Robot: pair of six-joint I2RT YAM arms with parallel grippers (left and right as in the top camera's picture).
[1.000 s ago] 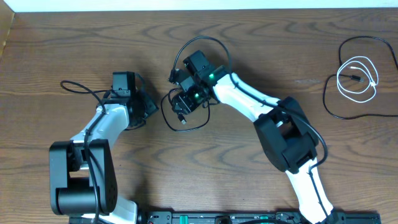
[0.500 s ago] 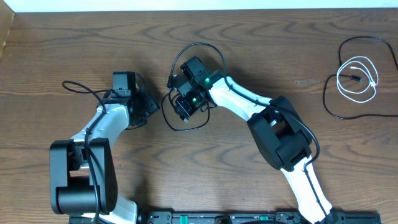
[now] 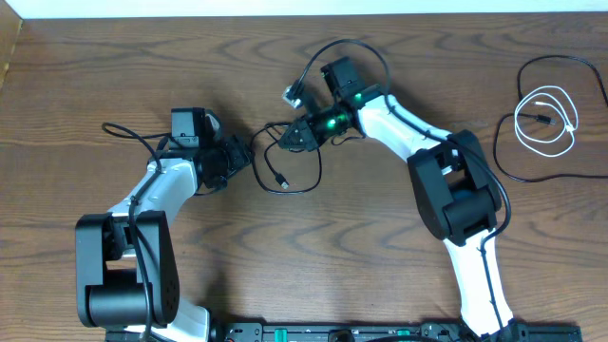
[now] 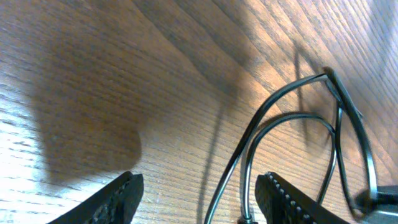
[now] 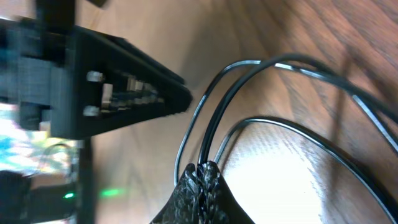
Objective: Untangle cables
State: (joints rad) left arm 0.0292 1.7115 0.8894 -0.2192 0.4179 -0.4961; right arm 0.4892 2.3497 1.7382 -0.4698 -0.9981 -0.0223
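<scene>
- One strand of thin black cord pinched in R gripper, jaws fully closed, table centre.
- L gripper: fingers apart, cord runs btwn, not gripped.
- White cable coiled inside other black cable, far right.

Your right gripper has its fingertips pressed together on the black cable. It rises straight ahead of the tips, then arcs off to the right over the wooden table. Ahead and left sits a blurred dark wedge-shaped body.
</scene>
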